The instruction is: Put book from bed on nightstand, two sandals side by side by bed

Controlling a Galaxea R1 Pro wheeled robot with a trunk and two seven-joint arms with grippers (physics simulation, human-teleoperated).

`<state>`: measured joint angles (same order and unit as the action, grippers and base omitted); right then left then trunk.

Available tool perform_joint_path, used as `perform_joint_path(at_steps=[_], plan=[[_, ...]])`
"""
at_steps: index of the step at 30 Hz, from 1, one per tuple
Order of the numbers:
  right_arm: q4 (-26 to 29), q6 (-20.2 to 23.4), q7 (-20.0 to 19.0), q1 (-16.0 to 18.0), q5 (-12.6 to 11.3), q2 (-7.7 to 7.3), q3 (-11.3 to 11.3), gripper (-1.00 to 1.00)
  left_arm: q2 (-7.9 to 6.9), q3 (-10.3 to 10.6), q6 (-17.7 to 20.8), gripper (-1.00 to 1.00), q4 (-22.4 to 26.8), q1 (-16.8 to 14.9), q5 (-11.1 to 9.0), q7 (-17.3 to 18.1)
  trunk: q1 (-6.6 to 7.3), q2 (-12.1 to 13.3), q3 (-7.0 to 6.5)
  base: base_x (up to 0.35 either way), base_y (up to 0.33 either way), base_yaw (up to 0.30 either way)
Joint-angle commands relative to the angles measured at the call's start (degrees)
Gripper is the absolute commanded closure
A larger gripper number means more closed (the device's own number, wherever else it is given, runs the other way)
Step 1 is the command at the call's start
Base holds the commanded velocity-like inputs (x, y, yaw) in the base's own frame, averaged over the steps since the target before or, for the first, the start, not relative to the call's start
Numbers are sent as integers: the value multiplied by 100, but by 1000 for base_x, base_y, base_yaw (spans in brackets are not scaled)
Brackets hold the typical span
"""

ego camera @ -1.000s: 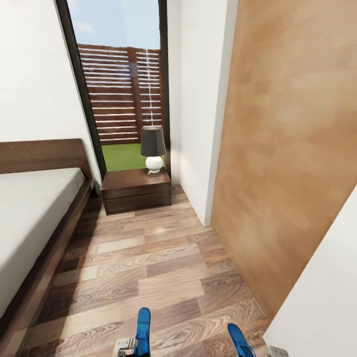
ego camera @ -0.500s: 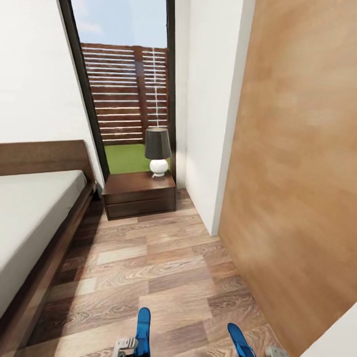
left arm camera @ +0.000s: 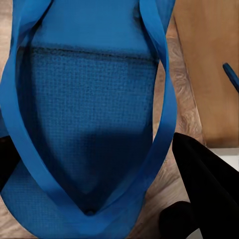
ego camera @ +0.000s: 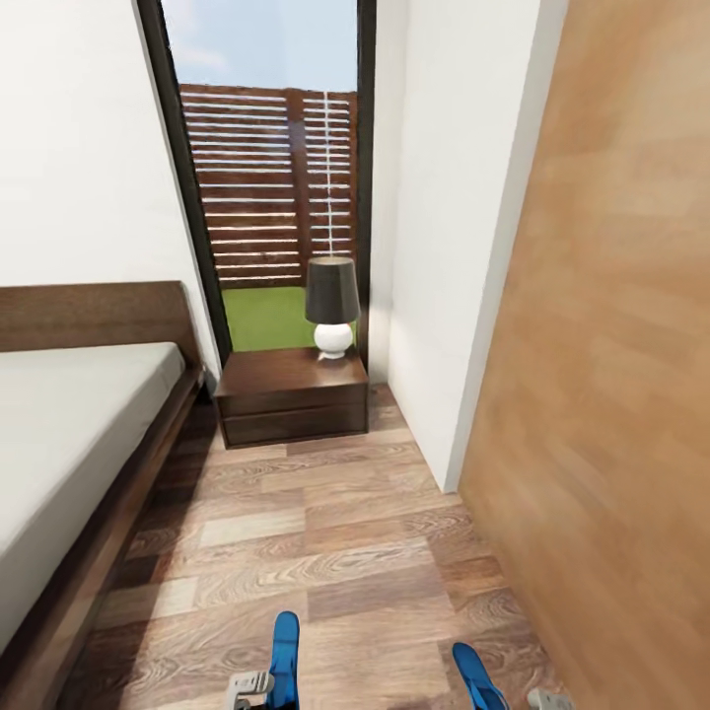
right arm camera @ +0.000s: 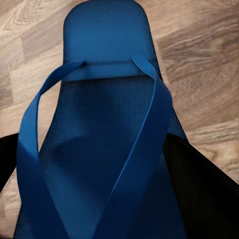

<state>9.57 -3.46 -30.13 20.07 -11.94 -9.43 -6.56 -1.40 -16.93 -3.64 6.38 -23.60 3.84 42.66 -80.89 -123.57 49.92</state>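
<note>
**Two sandals in hand, bed off to the left**

Each arm carries one blue flip-flop. The left sandal point(ego camera: 285, 659) is held by the left gripper point(ego camera: 251, 683), and its fingers are closed on it. The right sandal point(ego camera: 477, 678) is held by the right gripper point(ego camera: 548, 699); those fingers are closed on it too. Both sandals point toward the nightstand point(ego camera: 293, 395). The bed point(ego camera: 69, 434) lies left of them, nearer the left arm, across bare floor point(ego camera: 325, 532).
</note>
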Motion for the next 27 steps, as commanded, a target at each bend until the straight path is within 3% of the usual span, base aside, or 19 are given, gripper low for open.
perform_joint_path(at_steps=[1,27], plan=[[-8,-6,-28,5,-5,1,-38,100,-1,-30,-38,100,-5,-4,38,15,-2,-2,5,328,5,13],[-8,-6,-28,3,-5,2,-38,100,-1,-24,-35,100,-4,-4,36,15,-2,-2,7,331,0,10]])
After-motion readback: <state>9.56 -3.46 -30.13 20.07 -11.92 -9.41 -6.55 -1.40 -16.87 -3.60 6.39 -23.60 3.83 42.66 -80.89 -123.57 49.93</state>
